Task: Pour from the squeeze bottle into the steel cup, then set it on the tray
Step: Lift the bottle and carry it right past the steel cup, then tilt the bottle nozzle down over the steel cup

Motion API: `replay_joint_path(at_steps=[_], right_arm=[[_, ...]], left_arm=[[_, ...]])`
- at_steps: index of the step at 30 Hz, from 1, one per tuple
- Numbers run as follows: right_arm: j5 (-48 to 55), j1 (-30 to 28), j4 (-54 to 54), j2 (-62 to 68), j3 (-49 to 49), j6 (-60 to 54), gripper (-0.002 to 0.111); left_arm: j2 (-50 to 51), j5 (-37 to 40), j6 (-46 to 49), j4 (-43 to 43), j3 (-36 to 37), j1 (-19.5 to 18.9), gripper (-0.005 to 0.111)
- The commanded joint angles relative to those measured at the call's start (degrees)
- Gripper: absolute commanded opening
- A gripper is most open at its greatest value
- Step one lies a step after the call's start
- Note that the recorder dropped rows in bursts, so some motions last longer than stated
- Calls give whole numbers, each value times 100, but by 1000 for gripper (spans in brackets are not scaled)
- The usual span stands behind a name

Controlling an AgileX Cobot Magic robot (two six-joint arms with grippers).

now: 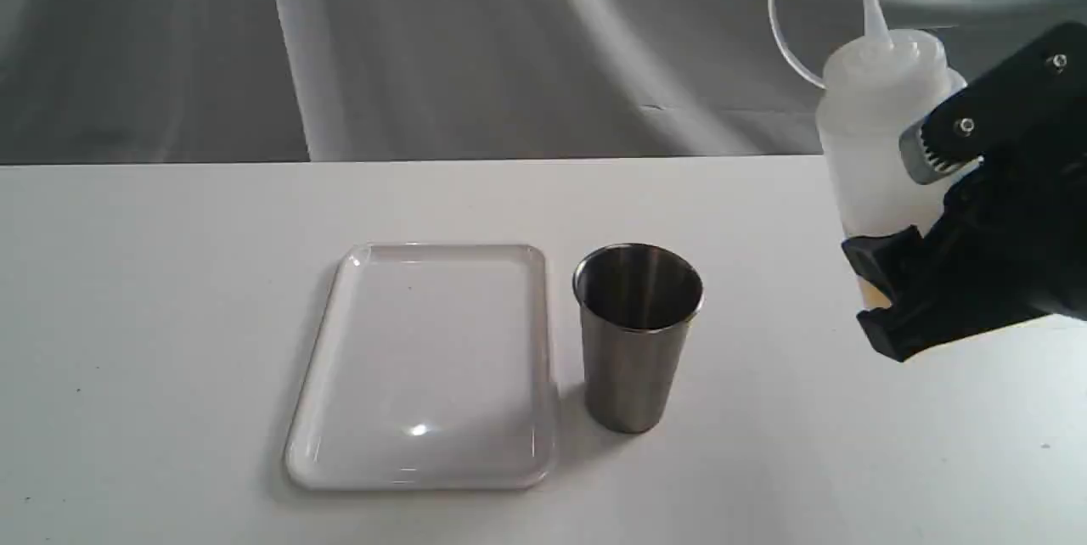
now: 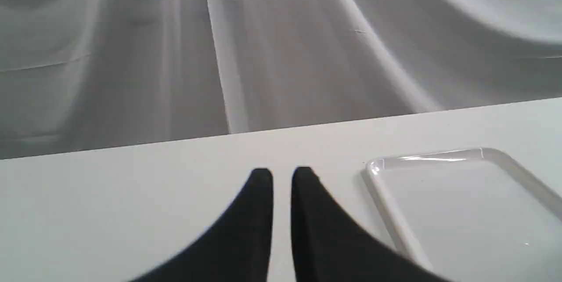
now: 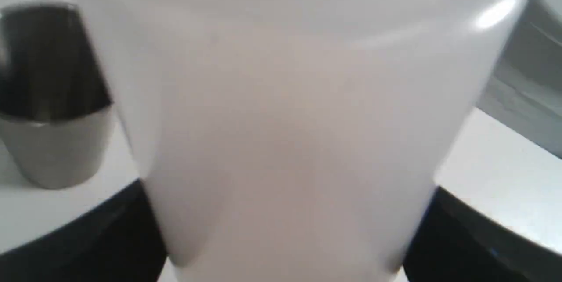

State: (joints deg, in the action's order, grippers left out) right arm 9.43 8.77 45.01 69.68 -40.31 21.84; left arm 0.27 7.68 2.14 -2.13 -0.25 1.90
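Observation:
The squeeze bottle (image 1: 875, 129) hangs upright above the table at the far right, nozzle up and its cap strap looping to the left. My right gripper (image 1: 892, 273) is shut on its lower body, where a little amber liquid shows. In the right wrist view the bottle (image 3: 285, 97) fills the frame between the black fingers (image 3: 109, 229). The steel cup (image 1: 637, 333) stands upright on the table, left of and below the bottle, and also shows as the cup (image 3: 52, 97). The white tray (image 1: 340, 341) lies just left of the cup. My left gripper (image 2: 282, 176) is shut, holding nothing.
A white table (image 1: 136, 290) carries everything, with a grey draped cloth (image 1: 425, 44) behind its far edge. The tray's corner (image 2: 377, 172) lies a little to one side of the left gripper. The left arm is outside the exterior view.

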Motion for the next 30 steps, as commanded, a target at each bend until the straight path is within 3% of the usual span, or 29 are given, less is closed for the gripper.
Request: replay_joint_path(at_steps=[1, 4, 12, 20, 30], right_arm=[[173, -27, 1258, -75, 24, 1047, 40], [593, -27, 2211, -75, 24, 1888, 40], [741, 21, 2906, 348, 24, 2038, 40], [2091, 805, 4334, 1101, 24, 2456, 40], [2594, 1133, 4782, 1792, 14, 3063, 40]], left_arm=[[-26, -9, -16, -17, 25, 31, 8], [-26, -9, -16, -17, 25, 31, 8], [-26, -9, -16, -17, 25, 31, 8], [-26, -9, -26, -17, 25, 31, 8], [-26, -9, -26, -17, 25, 31, 8]])
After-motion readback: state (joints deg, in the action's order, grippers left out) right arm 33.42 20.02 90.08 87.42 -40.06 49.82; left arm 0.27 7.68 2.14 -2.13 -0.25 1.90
